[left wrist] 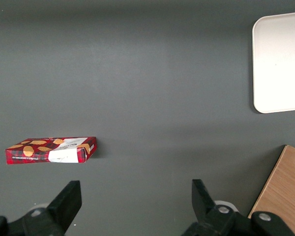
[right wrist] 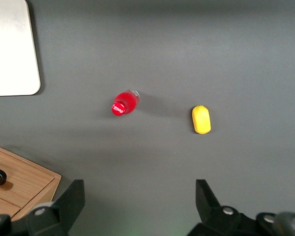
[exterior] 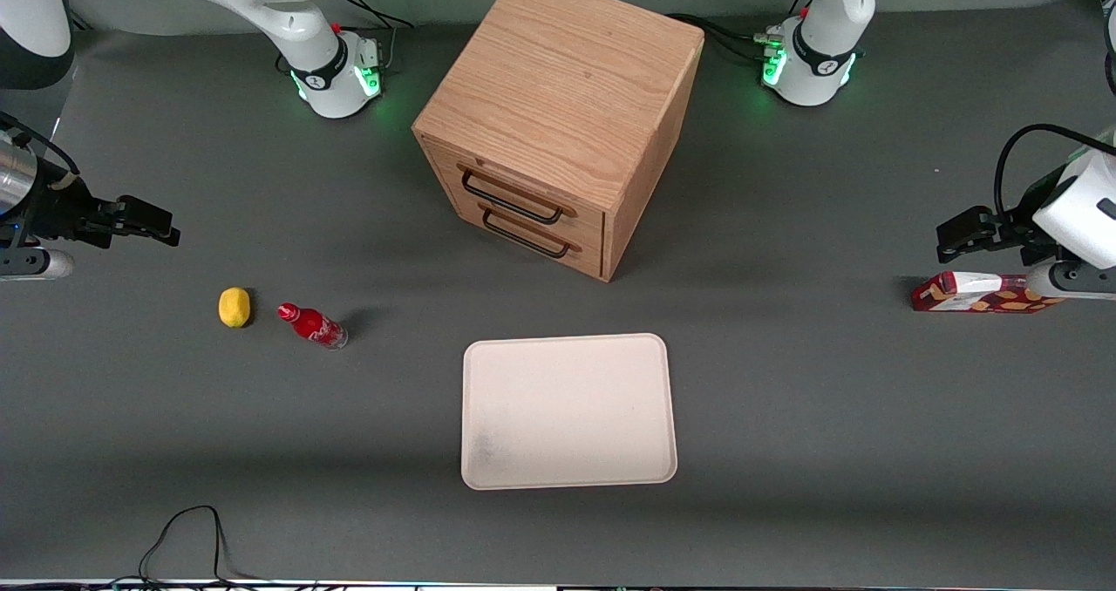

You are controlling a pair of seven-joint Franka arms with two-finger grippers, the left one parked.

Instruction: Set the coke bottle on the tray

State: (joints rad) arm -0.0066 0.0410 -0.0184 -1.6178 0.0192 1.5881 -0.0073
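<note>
surface: dark grey matte tabletop (exterior: 785,417) fills the frame, paler grey strip along the top edge | furniture: wooden drawer box (exterior: 558,94), upper middle of frame, set at an angle, two drawers with black handles | light: soft, overhead, faint shadows | my tool (exterior: 161,223): above the tabletop at the working arm's end, fingers spread

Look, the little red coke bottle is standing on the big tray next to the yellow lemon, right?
Not quite. The coke bottle stands on the table beside the lemon, not on the tray, which holds nothing. The front view shows it. The gripper hangs open near the working arm's end of the table.
</note>
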